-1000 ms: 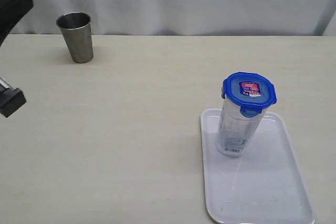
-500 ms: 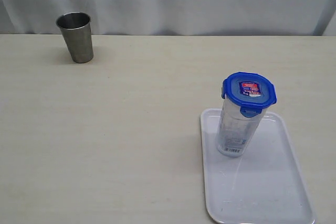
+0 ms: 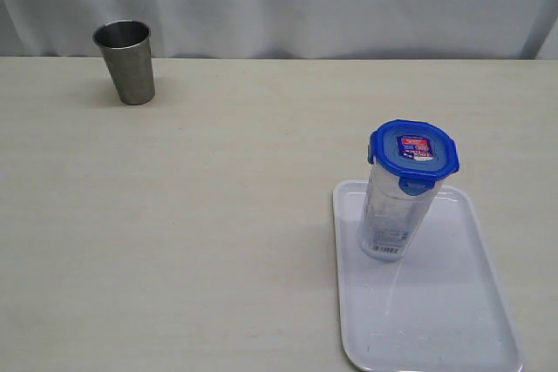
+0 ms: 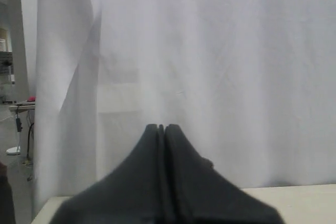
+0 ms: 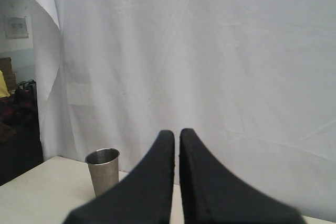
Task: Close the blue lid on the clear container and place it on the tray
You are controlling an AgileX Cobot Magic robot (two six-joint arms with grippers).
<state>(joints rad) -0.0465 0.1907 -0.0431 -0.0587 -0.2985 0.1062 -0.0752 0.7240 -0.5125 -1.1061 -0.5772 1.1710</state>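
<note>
Clear container (image 3: pixel 390 215) upright on tray (image 3: pixel 453 320), lower right of exterior frame, in tray's upper-left part. Blue lid (image 3: pixel 412 152) seated on top; front flap looks down, others unclear. Left gripper (image 4: pixel 161 128) jaws pressed together, empty. Right gripper (image 5: pixel 177 132) likewise, steel cup (image 5: pixel 102 169) beyond. Task looks done: check flaps, don't nudge tall canister.

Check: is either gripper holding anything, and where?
Nothing held. Left gripper and right gripper are shut empty; the clear container, blue lid on, stands alone on the tray.
</note>
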